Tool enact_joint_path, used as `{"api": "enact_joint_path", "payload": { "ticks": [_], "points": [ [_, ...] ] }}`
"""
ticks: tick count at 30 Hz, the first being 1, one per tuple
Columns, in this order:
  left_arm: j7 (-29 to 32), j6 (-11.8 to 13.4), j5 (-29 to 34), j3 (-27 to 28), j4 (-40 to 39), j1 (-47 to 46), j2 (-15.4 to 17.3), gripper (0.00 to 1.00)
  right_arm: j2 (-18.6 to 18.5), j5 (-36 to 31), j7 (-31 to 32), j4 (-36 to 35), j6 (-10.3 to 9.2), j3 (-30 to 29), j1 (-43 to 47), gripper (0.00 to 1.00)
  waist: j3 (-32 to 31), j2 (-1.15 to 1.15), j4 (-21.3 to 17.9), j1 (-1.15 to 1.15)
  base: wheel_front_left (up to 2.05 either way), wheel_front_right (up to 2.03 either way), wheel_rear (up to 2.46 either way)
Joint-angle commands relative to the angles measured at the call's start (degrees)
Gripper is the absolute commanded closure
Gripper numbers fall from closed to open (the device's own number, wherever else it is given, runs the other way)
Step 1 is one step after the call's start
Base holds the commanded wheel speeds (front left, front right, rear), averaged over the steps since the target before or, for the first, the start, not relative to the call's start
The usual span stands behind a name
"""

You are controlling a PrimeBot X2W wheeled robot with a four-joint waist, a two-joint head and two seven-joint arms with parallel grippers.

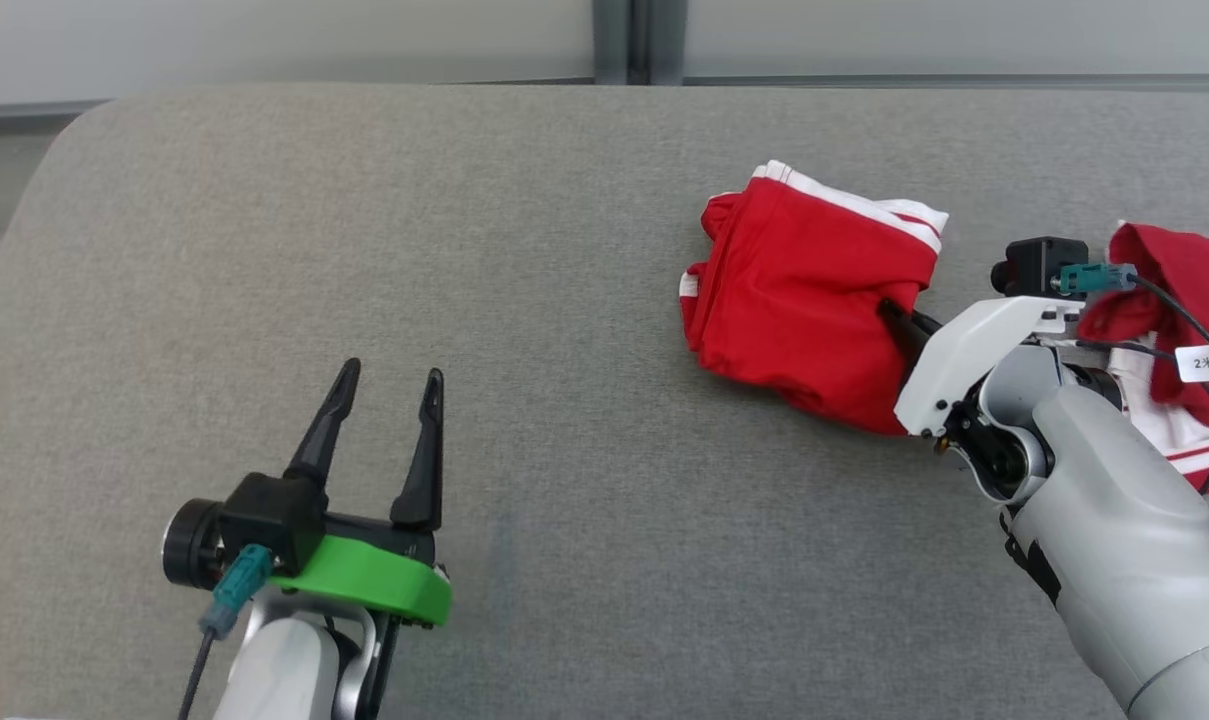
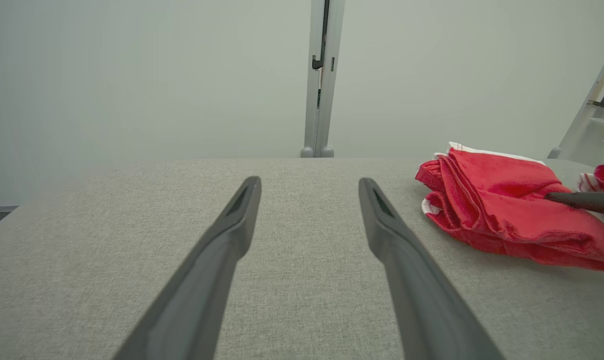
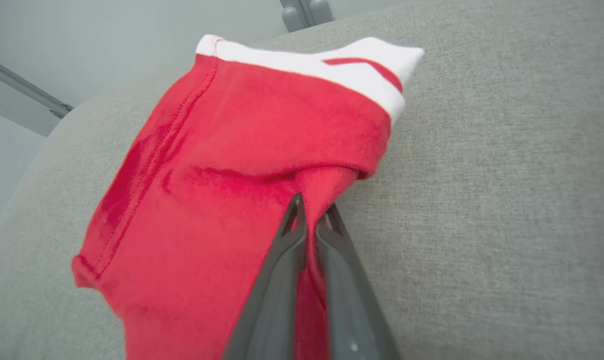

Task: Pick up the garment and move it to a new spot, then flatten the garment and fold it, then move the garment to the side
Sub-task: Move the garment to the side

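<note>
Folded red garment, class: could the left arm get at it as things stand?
Probably yes: only bare grey surface separates the open left gripper from the garment; the right gripper pinches its edge.

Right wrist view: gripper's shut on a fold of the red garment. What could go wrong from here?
The right gripper pinches only a thin fold at the edge of the red garment; it may slip out on lifting.
A second red garment lies right beside that arm's wrist; the arm could drag it along.
The left gripper is open, well away; a one-handed lift may leave the cloth bunched.
</note>
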Motion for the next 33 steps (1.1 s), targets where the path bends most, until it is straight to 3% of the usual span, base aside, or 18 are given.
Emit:
{"api": "enact_joint_path", "payload": {
  "ticks": [1,8,16,25,29,33],
  "points": [
    [0.1,-0.2,0.2,-0.7,0.1,1.0,0.4,0.00,-0.3,0.7,-0.3,-0.9,-0.01,0.6,1.2,1.00,-4.5,0.00,-6.2,0.00,0.00,0.00,0.00],
    [1.8,-0.7,-0.3,-3.4,-2.1,0.1,1.0,0.00,-2.3,3.0,0.5,-5.2,-0.01,2.2,1.1,1.00,-2.9,0.00,-12.7,0.00,0.00,0.00,0.00],
    [3.6,-0.6,-0.4,-3.8,-3.6,-1.1,2.3,0.00,-7.9,5.9,4.5,-10.1,-0.01,2.7,-1.0,1.00,1.6,0.00,-14.8,0.00,0.00,0.00,0.00],
    [5.2,-0.4,-0.1,-4.0,-5.2,-2.8,3.5,0.00,-22.5,7.8,15.3,-20.5,-0.01,6.6,-2.6,1.00,7.3,0.00,-14.0,0.00,0.00,0.00,0.00],
    [6.0,-0.2,0.1,-4.1,-6.0,-3.6,4.2,0.00,-27.7,6.3,16.7,-21.0,-0.02,7.8,-4.4,1.00,10.1,0.00,-13.4,0.00,0.00,0.00,0.00],
    [6.6,-0.1,0.2,-4.4,-6.8,-4.6,4.4,0.00,-30.8,3.8,15.3,-19.0,-0.03,9.8,-7.0,1.00,12.6,0.00,-12.6,0.00,0.00,0.00,0.00]
  ]
}}
